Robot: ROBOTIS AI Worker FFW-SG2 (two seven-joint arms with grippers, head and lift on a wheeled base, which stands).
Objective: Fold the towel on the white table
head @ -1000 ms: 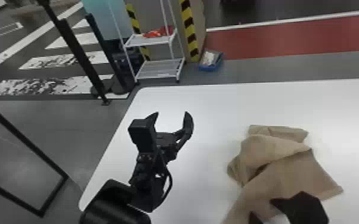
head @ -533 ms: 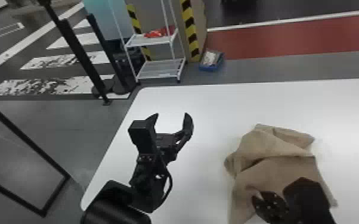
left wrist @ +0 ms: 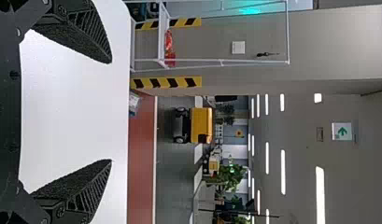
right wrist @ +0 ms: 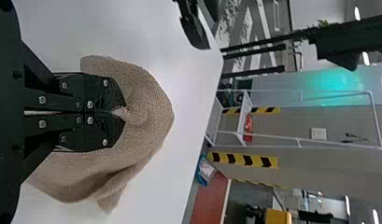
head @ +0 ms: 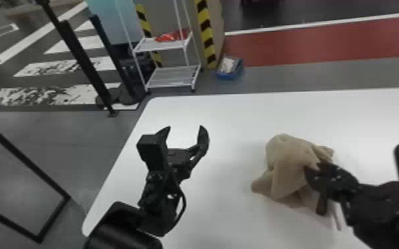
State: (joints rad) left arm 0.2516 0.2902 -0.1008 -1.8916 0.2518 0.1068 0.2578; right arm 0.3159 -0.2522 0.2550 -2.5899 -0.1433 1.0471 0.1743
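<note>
Frame (head: 6, 142), black and thin, stands to your far left of the towel, off the counter (head: 225, 116). Next come two dark posts (head: 79, 63), beyond the counter and well to the left of the towel. The white rack (head: 172, 76) is nearer to it, behind and to the left, with something red (head: 170, 36) on its upper shelf. Your left hand (head: 185, 127) is over the counter, left of the towel and apart from it, released and empty, its fingers spread wide. Behind the towel and to its left, you have the striped pillar (head: 206, 33), then the blue bin (head: 230, 72) on the floor. The towel (head: 286, 162) is bunched at the counter's right part, its folds drooping. Your right hand (head: 313, 170) is at the towel's right side, clenched on a pinch of its cloth.
</note>
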